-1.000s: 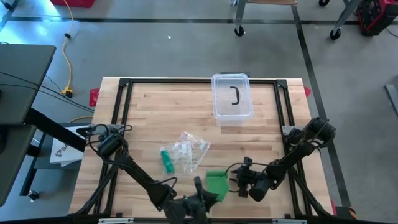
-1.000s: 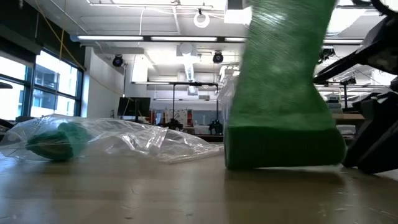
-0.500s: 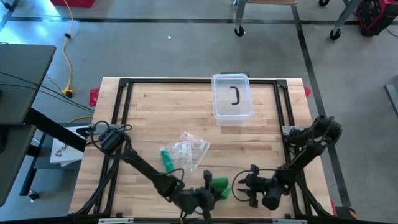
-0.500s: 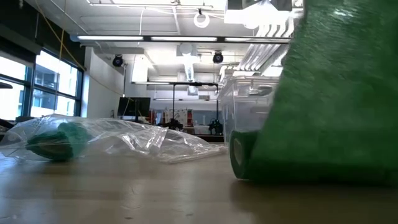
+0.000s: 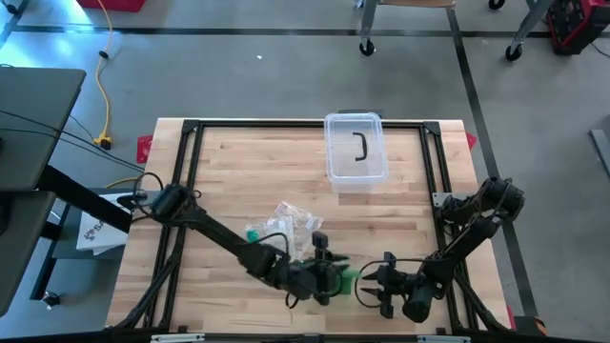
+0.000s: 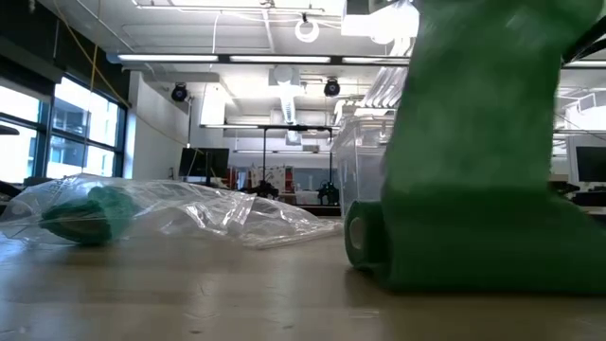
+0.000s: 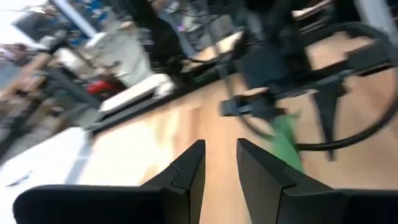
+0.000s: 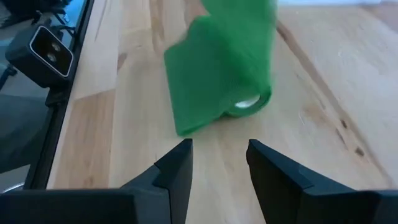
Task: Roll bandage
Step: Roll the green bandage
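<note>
A green bandage (image 5: 341, 278) lies near the table's front edge. Its rolled part (image 8: 245, 102) rests on the wood, one round end showing in the low view (image 6: 365, 232). A loose strip (image 6: 473, 123) rises from the roll. My left gripper (image 5: 327, 274) is just left of the bandage. Its fingers (image 7: 221, 149) stand a narrow gap apart with only wood showing between them. My right gripper (image 5: 370, 288) is open just right of the roll, and its fingers (image 8: 217, 149) point at the roll without touching it. My left gripper has the green strip (image 7: 287, 142) running past the outer side of one finger (image 7: 261, 171). I cannot tell whether the strip touches that finger. Nothing is between the two fingers.
A crumpled clear plastic bag (image 5: 291, 229) holding a teal roll (image 5: 254, 238) lies left of and behind the bandage, and shows in the low view (image 6: 170, 213). A clear lidded box (image 5: 356, 148) stands at the far middle. A black frame rail runs along the table's edges.
My left arm has swung from the near edge toward the far side, carrying its gripper a little farther and toward the right, up to the bandage. The bandage, spread flatter a second ago, now shows a rolled end on the wood. My right gripper has drawn back slightly toward the near right.
</note>
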Robot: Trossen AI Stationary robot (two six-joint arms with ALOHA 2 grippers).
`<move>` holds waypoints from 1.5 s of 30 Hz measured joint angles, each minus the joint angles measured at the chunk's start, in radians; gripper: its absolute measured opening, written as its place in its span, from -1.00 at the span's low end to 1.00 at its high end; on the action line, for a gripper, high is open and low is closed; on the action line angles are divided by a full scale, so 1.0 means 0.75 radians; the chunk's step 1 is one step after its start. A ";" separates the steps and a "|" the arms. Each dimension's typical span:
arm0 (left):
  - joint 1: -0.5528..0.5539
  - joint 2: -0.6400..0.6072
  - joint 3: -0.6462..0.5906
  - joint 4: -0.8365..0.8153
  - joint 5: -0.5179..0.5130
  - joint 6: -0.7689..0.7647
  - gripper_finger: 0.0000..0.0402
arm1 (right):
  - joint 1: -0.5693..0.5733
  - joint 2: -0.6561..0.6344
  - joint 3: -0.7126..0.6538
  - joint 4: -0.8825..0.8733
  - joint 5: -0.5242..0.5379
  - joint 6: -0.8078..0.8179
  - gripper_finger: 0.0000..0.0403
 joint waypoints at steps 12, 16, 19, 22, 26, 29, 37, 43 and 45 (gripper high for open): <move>-0.003 -0.047 0.001 -0.553 -0.422 -0.303 -0.55 | -0.003 0.000 0.000 0.153 0.065 -0.139 -0.28; -0.050 -0.072 0.000 -0.791 -0.344 -0.600 -0.55 | -0.023 0.000 0.044 0.207 0.047 -0.256 -0.28; -0.081 -0.074 0.000 -0.940 -0.215 -0.811 -0.55 | -0.075 0.010 0.157 0.188 -0.075 -0.527 -0.28; -0.108 -0.069 0.000 -1.056 -0.130 -0.989 -0.55 | -0.132 0.074 0.334 0.082 -0.173 -0.819 -0.28; -0.153 -0.066 0.000 -1.195 -0.114 -1.217 -0.55 | -0.205 0.211 0.587 -0.239 -0.161 -0.996 -0.28; -0.186 -0.066 0.000 -1.292 -0.119 -1.382 -0.55 | -0.247 0.302 0.728 -0.400 -0.161 -1.066 -0.28; -0.249 -0.065 0.000 -1.398 -0.124 -1.648 -0.55 | -0.322 0.405 0.823 -0.550 -0.248 -1.050 -0.28; -0.300 -0.065 0.000 -1.349 -0.124 -1.750 -0.55 | -0.328 0.405 0.810 -0.634 -0.174 -0.969 -0.42; -0.318 -0.065 0.000 -1.320 -0.124 -1.776 -0.55 | -0.328 0.406 0.809 -0.702 -0.164 -0.934 -0.50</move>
